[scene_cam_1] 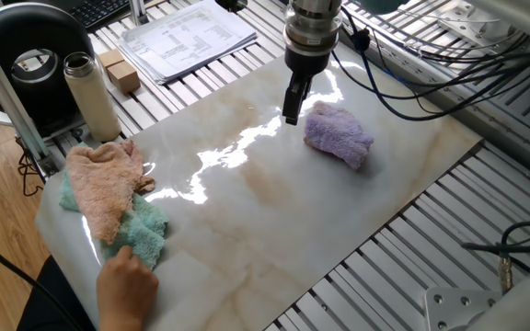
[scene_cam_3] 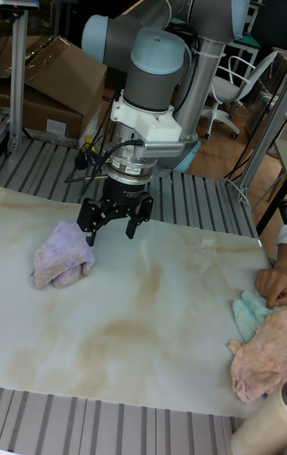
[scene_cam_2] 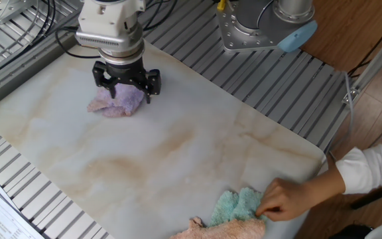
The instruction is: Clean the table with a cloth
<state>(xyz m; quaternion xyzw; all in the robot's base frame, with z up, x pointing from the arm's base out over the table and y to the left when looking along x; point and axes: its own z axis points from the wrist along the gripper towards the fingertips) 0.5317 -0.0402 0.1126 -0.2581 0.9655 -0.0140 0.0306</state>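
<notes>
nearest, a person's hand rests at the table edge, fingers touching a green cloth. an orange cloth lies partly over the green one, at that same corner of the marble. further along, the purple cloth sits bunched on the marble, well apart from the other two. gripper hangs well above the marble at the purple cloth's edge, jaws spread wide, holding nothing. beyond the slab, a steel bottle, small boxes and printed sheets sit on the slatted bench.
</notes>
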